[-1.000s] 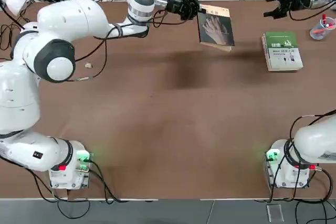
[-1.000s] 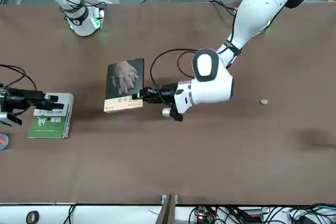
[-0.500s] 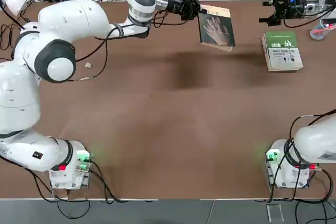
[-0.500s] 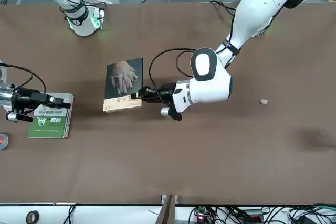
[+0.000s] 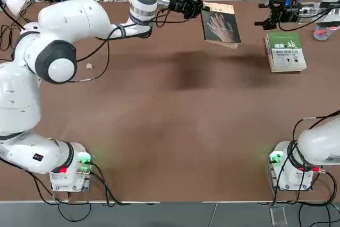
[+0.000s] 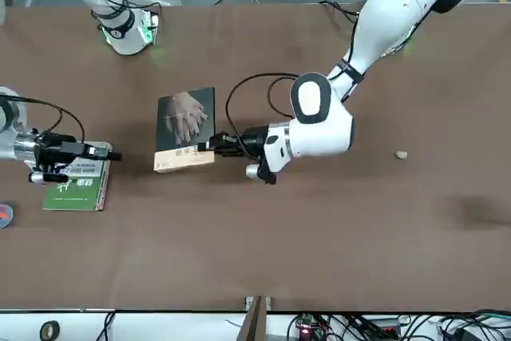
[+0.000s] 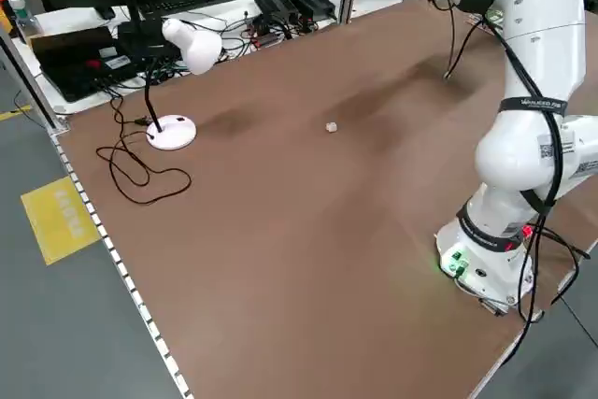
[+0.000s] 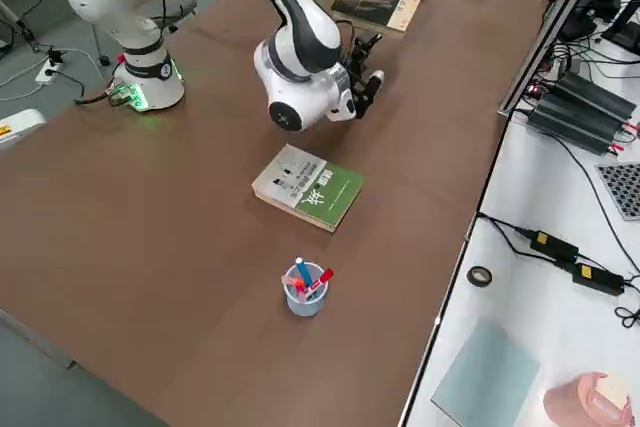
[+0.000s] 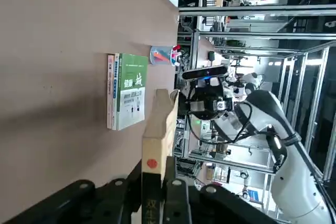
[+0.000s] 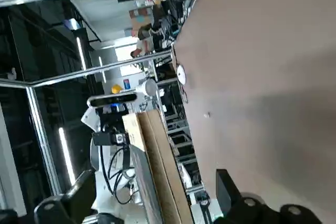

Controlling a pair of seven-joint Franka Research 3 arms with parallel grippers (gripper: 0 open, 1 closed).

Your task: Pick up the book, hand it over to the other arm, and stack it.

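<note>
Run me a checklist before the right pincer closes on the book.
- Left pincer shut on the paperback: ok
- Right pincer open: ok
- Paperback held off the table: ok
- Paperback between the right pincer's fingers: not ok, a gap remains
- Green-and-white book stack free of both pincers: ok
- Left grip firm enough for handover: cannot tell

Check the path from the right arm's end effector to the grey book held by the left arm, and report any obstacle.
Nothing visible stands between the right end effector and the grey book. The green-and-white book lies on the table, off to the robot's side of that gap.
</note>
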